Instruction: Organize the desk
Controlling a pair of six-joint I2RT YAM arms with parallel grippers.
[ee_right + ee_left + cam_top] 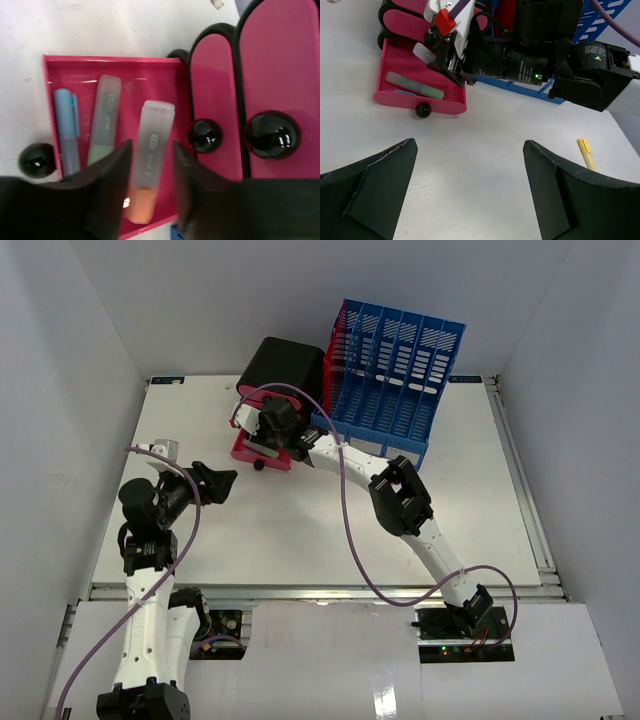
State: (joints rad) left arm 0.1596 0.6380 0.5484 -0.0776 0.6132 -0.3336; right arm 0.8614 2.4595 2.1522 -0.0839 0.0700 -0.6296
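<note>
the white desk (pixel 300 530) fills the top view, its near rail partly behind the arm bases. on its left the left gripper (pixel 470 145) hangs over bare tabletop, fingers spread wide, nothing between them. further right, at the far side, a pink drawer (pixel 115 67) stands pulled out, and in it lie a blue highlighter (pixel 67 135), a green highlighter (pixel 104 120) and an orange highlighter (pixel 150 125) (faint print on the caps, too blurred to read). the right gripper (pixel 150 150) sits over the orange one, fingers narrowly apart and flanking it. whether they press it i cannot tell. right again stands a blue file rack (pixel 395 370), its base partly hidden by the right arm. a yellow stick (pixel 586 154), its end cut off by a finger, lies on the desk.
</note>
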